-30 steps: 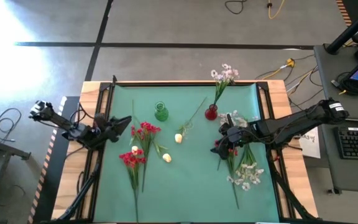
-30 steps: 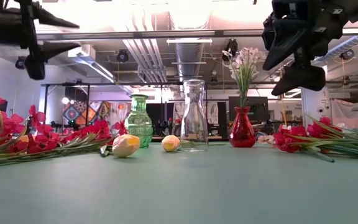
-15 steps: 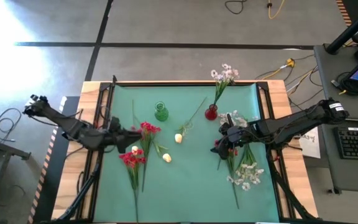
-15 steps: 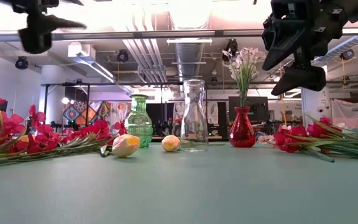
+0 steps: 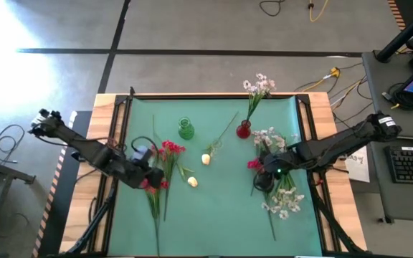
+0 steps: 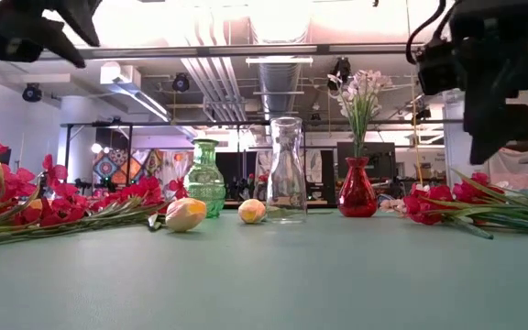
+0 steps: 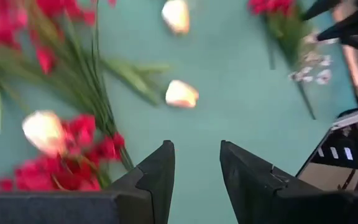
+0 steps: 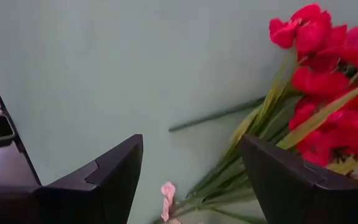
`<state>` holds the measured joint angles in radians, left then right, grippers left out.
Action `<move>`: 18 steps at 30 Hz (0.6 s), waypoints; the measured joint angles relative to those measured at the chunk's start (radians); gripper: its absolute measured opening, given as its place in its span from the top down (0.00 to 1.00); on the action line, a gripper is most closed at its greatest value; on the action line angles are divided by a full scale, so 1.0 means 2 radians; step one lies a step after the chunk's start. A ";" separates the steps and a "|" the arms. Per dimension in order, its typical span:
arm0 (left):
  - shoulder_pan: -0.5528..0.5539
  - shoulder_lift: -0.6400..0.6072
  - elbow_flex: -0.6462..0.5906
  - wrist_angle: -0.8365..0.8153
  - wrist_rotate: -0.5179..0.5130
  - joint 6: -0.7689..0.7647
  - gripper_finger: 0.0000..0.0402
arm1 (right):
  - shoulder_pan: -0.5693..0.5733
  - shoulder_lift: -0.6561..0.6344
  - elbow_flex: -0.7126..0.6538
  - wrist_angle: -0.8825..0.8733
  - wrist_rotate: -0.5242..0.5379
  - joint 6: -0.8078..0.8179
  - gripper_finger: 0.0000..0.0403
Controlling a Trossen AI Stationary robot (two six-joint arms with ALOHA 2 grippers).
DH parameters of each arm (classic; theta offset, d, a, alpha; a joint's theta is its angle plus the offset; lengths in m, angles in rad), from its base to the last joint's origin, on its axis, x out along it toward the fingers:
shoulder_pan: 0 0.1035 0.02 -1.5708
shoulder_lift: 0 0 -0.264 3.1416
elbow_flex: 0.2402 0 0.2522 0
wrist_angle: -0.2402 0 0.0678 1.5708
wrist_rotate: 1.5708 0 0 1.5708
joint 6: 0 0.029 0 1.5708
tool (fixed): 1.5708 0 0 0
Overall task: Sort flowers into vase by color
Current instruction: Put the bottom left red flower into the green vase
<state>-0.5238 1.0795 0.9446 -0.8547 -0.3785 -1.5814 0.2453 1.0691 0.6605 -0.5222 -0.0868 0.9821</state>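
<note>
White flowers (image 5: 259, 84) sit in the red vase (image 5: 244, 130); red flowers (image 5: 156, 183) lie loose, left tool (image 5: 143, 176) and right tool (image 5: 267, 174) open, empty.

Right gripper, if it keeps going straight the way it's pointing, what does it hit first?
Probably the red flowers lying on the green mat: their stems run between the open fingers of the right gripper. Depth is unclear.

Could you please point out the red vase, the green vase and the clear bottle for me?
red vase (image 6: 357, 194): low view, on its round belly.
green vase (image 6: 204, 188): low view, on its ribbed body.
clear bottle (image 6: 286, 183): low view, on its glass body below the neck.
</note>
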 joint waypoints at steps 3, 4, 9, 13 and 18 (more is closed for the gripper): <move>-0.007 0.040 0.007 0.000 0.048 -0.070 0.71 | 0.006 0.000 0.000 0.006 0.004 -0.005 0.36; -0.012 0.055 0.010 0.000 0.060 -0.088 0.70 | 0.007 0.000 0.000 0.006 0.004 -0.009 0.37; -0.051 0.123 0.019 -0.004 0.097 -0.177 0.65 | 0.010 0.000 0.000 0.006 0.009 -0.035 0.38; -0.073 0.167 0.045 -0.005 0.107 -0.213 0.56 | 0.010 0.000 0.000 0.007 0.017 -0.054 0.37; -0.089 0.230 0.078 -0.040 0.114 -0.227 0.44 | 0.010 0.000 0.000 0.007 0.018 -0.055 0.37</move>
<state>-0.7008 1.5405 1.1007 -0.9345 -0.1496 -2.0363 0.2646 1.0691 0.6605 -0.5076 -0.0517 0.8714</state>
